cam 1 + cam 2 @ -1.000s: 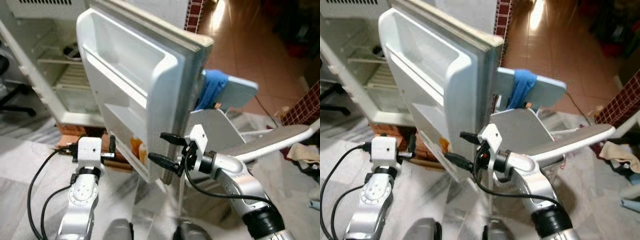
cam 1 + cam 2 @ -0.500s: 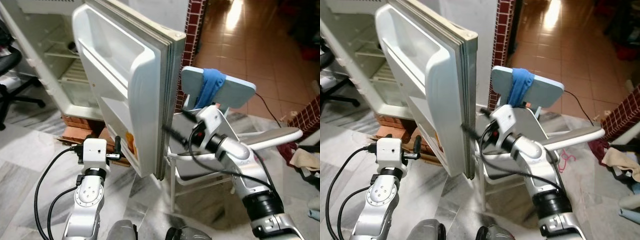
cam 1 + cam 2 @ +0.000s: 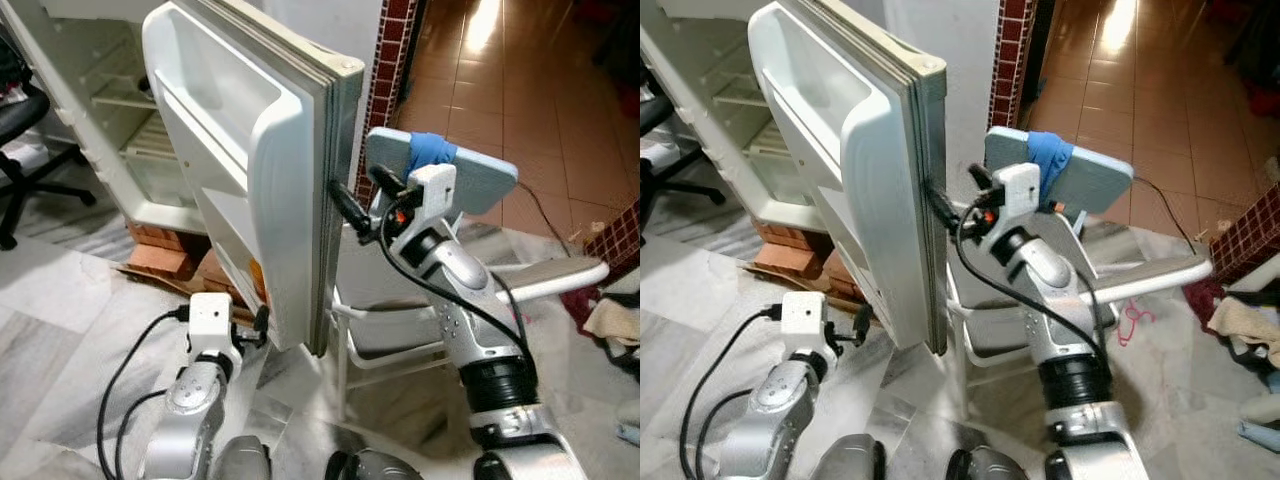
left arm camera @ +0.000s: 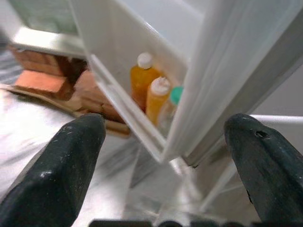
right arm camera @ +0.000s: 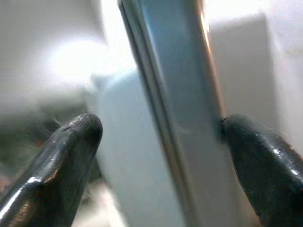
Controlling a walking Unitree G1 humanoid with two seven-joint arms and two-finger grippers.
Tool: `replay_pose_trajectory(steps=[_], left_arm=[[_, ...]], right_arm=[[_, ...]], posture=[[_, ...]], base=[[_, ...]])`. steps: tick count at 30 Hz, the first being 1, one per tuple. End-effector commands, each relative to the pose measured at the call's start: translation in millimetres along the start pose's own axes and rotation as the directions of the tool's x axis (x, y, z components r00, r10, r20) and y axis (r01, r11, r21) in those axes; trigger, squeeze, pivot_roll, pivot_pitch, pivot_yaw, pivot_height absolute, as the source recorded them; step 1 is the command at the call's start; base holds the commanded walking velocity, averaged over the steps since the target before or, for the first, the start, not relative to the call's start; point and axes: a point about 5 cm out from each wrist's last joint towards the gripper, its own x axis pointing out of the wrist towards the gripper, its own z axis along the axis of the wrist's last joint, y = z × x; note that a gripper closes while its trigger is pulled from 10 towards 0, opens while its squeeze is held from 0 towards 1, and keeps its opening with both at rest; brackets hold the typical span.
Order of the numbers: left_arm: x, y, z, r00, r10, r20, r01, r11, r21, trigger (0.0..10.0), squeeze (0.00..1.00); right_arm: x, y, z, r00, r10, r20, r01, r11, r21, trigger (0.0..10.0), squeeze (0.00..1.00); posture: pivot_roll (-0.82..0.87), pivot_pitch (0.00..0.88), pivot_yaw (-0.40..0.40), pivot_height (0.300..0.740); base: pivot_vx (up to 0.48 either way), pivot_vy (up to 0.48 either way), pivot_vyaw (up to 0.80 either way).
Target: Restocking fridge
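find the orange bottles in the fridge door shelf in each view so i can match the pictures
Left eye view: a sliver of orange bottles in the lowest door shelf, above the left gripper.
Right eye view: hidden behind the fridge door.
Left wrist view: two white-capped bottles between the fingers.
Right wrist view: not in it.
Shared landmark: the door's edge.

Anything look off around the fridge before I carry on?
Yes: the fridge stands on loose bricks rather than the floor, with flat cardboard beside them. A blue cloth hangs over the chair behind the door. The bottles in the door shelf stand upright; no spill shows.
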Motion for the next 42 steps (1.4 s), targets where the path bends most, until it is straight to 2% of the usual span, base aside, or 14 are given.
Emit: replay_pose_trajectory(steps=[1, 2, 4, 5, 7, 9, 12, 15, 19, 23, 26, 30, 35, 42], left_arm=[[0.7, -4.3, -4.4, 0.999, -0.016, -0.043, 0.016, 1.0, 0.005, 10.0, 0.0], [0.7, -4.3, -4.4, 0.999, -0.016, -0.043, 0.016, 1.0, 0.005, 10.0, 0.0], [0.9, -5.4, -5.6, 0.998, -0.025, -0.064, 0.026, 1.0, 0.01, 10.0, 0.0], [0.9, -5.4, -5.6, 0.998, -0.025, -0.064, 0.026, 1.0, 0.01, 10.0, 0.0], [0.6, -5.8, -5.5, 0.997, -0.029, -0.073, 0.03, 0.999, 0.012, 10.0, 0.0], [0.5, -5.9, -5.6, 0.997, -0.029, -0.077, 0.03, 1.0, 0.01, 10.0, 0.0], [0.2, -5.4, -5.3, 0.996, -0.024, -0.081, 0.024, 1.0, 0.003, 10.0, 0.0], [-0.1, -5.3, -5.2, 0.996, -0.022, -0.085, 0.022, 1.0, 0.003, 10.0, 0.0], [-0.5, -5.6, -4.8, 0.996, -0.021, -0.092, 0.022, 1.0, 0.004, 10.0, 0.0], [-0.9, -5.3, -4.4, 0.995, -0.018, -0.094, 0.019, 1.0, 0.006, 10.0, 0.0], [-1.3, -3.9, -5.1, 0.995, -0.014, -0.098, 0.015, 1.0, 0.004, 10.0, 0.0], [-0.6, -4.6, -5.2, 0.994, -0.023, -0.104, 0.025, 1.0, 0.012, 10.0, 0.0], [-0.2, -4.7, -5.0, 0.994, -0.027, -0.107, 0.028, 0.999, 0.014, 10.0, 0.0], [0.0, -4.9, -4.6, 0.994, -0.026, -0.108, 0.028, 0.999, 0.018, 10.0, 0.0]], right_arm=[[8.3, 22.8, 19.3, 0.987, 0.152, 0.054, -0.157, 0.983, 0.09, 10.0, 0.0], [8.3, 22.8, 19.3, 0.987, 0.152, 0.054, -0.157, 0.983, 0.09, 10.0, 0.0], [7.2, 47.5, 41.1, 0.934, 0.325, 0.147, -0.351, 0.908, 0.228, 10.0, 0.0], [7.2, 47.5, 41.1, 0.934, 0.325, 0.147, -0.351, 0.908, 0.228, 10.0, 0.0], [2.1, 56.0, 49.5, 0.899, 0.399, 0.178, -0.435, 0.856, 0.279, 10.0, 0.0], [0.3, 52.9, 47.8, 0.907, 0.386, 0.167, -0.419, 0.861, 0.287, 10.0, 0.0], [-5.6, 35.1, 27.7, 0.958, 0.284, 0.052, -0.287, 0.922, 0.26, 10.0, 0.0], [-5.7, 13.5, 8.4, 0.994, 0.092, -0.066, -0.085, 0.992, 0.096, 10.0, 0.0], [-17.3, -15.7, -18.6, 0.971, -0.107, -0.215, 0.07, 0.982, -0.174, 10.0, 0.0], [-34.1, -27.1, -33.7, 0.953, -0.115, -0.281, 0.072, 0.985, -0.157, 10.0, 0.0], [-47.5, -32.3, -41.1, 0.928, -0.075, -0.365, 0.004, 0.982, -0.19, 10.0, 0.0], [-55.9, -32.9, -45.8, 0.914, -0.002, -0.406, -0.065, 0.986, -0.152, 10.0, 0.0], [-63.4, -44.8, -62.0, 0.849, -0.073, -0.524, -0.105, 0.948, -0.301, 10.0, 0.0], [-66.4, -61.7, -65.7, 0.797, -0.159, -0.583, -0.086, 0.925, -0.37, 10.0, 0.0]], posture=[[0.12, 0.088, -0.017, 0.74], [0.12, 0.088, -0.017, 0.74], [0.12, 0.091, -0.018, 0.74], [0.12, 0.091, -0.018, 0.74], [0.12, 0.092, -0.019, 0.74], [0.12, 0.093, -0.02, 0.74], [0.12, 0.097, -0.021, 0.74], [0.12, 0.099, -0.021, 0.74], [0.13, 0.1, -0.023, 0.74], [0.13, 0.105, -0.023, 0.74], [0.13, 0.107, -0.021, 0.74], [0.12, 0.106, -0.018, 0.74], [0.13, 0.107, -0.015, 0.74], [0.14, 0.11, -0.017, 0.74]], base=[[0.0, 0.0, 0.0], [0.0, 0.0, 0.0], [0.0, 0.0, 0.0], [0.0, 0.0, 0.0], [0.0, 0.0, 0.0], [0.0, 0.0, 0.0], [0.0, 0.0, 0.0], [0.0, 0.0, 0.0], [0.0, 0.0, 0.0], [0.0, 0.0, 0.0], [0.0, 0.0, 0.0], [0.0, 0.0, 0.0], [0.0, 0.0, 0.0], [0.0, 0.0, 0.0]])
